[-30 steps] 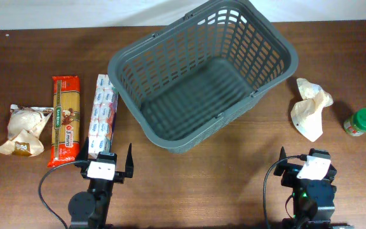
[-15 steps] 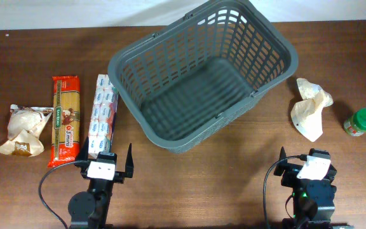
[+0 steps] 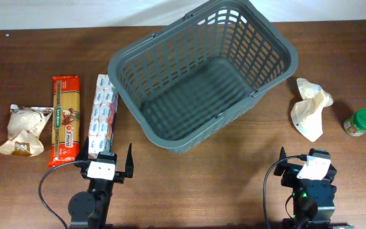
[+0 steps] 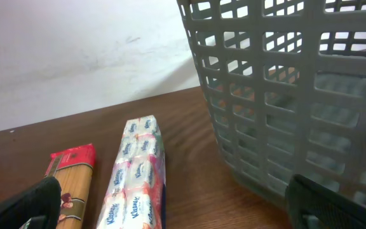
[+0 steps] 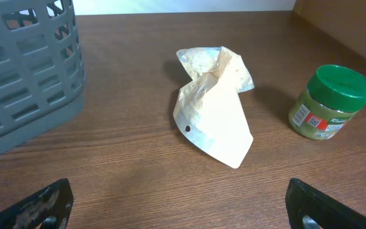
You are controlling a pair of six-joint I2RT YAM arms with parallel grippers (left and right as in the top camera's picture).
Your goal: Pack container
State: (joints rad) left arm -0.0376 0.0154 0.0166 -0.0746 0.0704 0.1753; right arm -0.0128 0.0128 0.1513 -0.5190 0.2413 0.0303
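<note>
The dark grey slotted basket (image 3: 202, 70) stands empty at the table's middle back; its wall fills the right of the left wrist view (image 4: 297, 95) and the left of the right wrist view (image 5: 24, 70). My left gripper (image 3: 108, 160) is open and empty at the front left, just short of a tissue pack (image 3: 102, 114) (image 4: 138, 172). My right gripper (image 3: 304, 164) is open and empty at the front right, short of a crumpled paper bag (image 3: 310, 109) (image 5: 215, 105).
A red spaghetti pack (image 3: 65, 119) (image 4: 72, 184) lies left of the tissues. A bag with a pale round lump (image 3: 24, 129) lies at the far left. A green-lidded jar (image 3: 361, 122) (image 5: 331, 102) stands at the far right near the table's edge.
</note>
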